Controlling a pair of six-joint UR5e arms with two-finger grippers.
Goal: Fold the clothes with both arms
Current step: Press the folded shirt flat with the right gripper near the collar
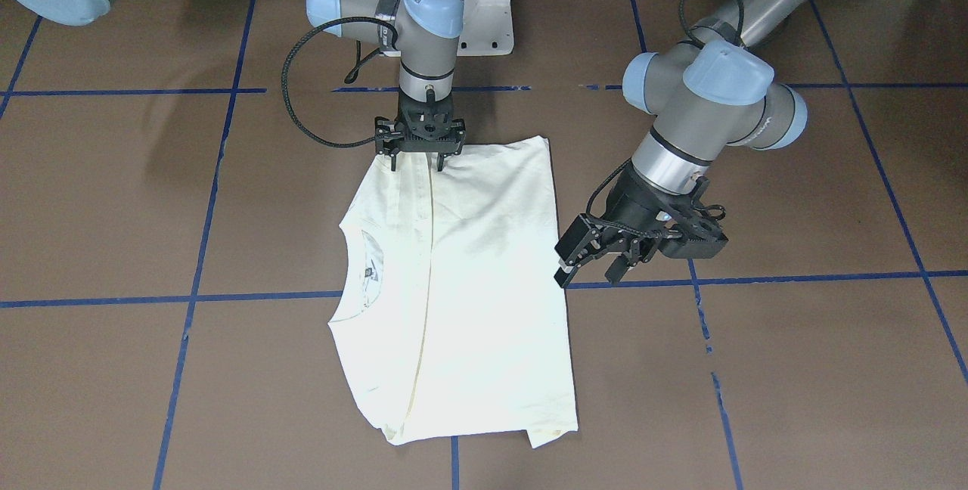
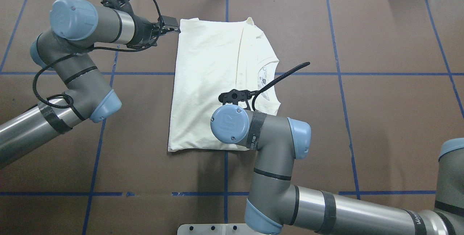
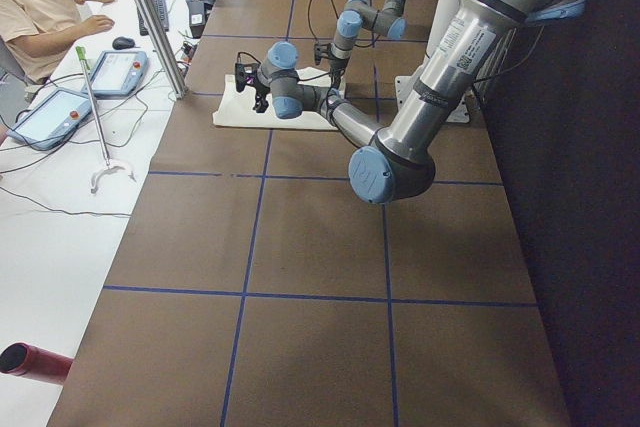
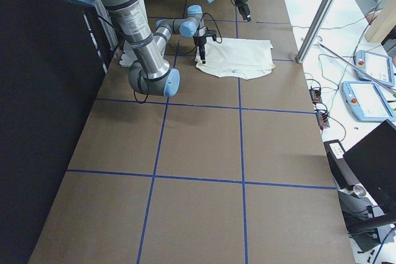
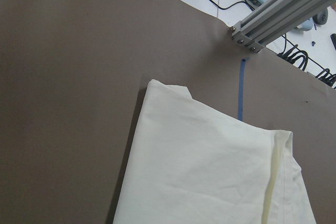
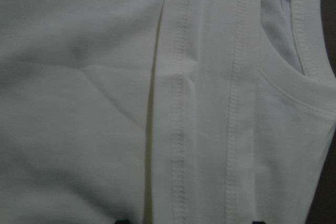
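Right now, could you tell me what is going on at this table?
This is a two-arm folding job. A cream-white T-shirt lies flat on the brown table, already partly folded into a rough rectangle. The right gripper points straight down at the shirt's edge nearest the robot, jaws open, tips at the cloth. The left gripper hangs open beside the shirt's side edge, holding nothing.

Seen from the front, the T-shirt (image 1: 469, 286) lies mid-frame on the table (image 1: 227, 210), my right gripper (image 1: 417, 165) over its upper edge, my left gripper (image 1: 588, 277) just beside its right edge
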